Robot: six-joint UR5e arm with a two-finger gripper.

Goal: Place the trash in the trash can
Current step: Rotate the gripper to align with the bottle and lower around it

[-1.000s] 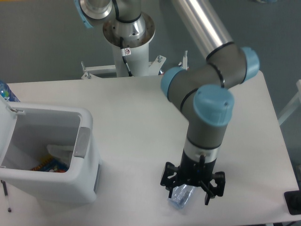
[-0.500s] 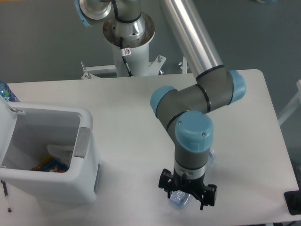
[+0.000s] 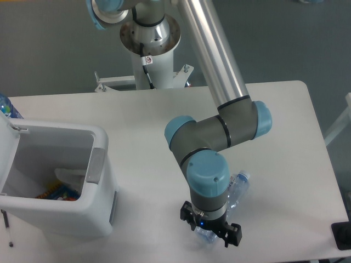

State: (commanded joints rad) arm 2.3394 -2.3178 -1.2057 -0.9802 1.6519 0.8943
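The arm reaches down from the back of the table [image 3: 137, 126] to its front edge, with the wrist pointing straight down. The gripper [image 3: 211, 234] is low over the tabletop there, and its two black fingers [image 3: 235, 236] stand spread apart. Between them I see a small piece of clear, bluish plastic, the lower end of the water bottle [image 3: 237, 189]. The bottle lies on the table and runs up and to the right behind the wrist, so its blue cap end shows just right of the blue joint cover. The middle of the bottle is hidden by the wrist. The fingers are still above the bottle end, not around it.

The trash can [image 3: 101, 181] stands at the left of the table, well apart from the gripper. Its lid [image 3: 6, 139] is swung up at the far left side, and the grey handle panel [image 3: 96, 165] faces toward the arm. Inside the can lie something white and something with orange and blue colours; I cannot say what they are. The top of another blue bottle [image 3: 7, 107] shows behind the can, at the left edge of the view.
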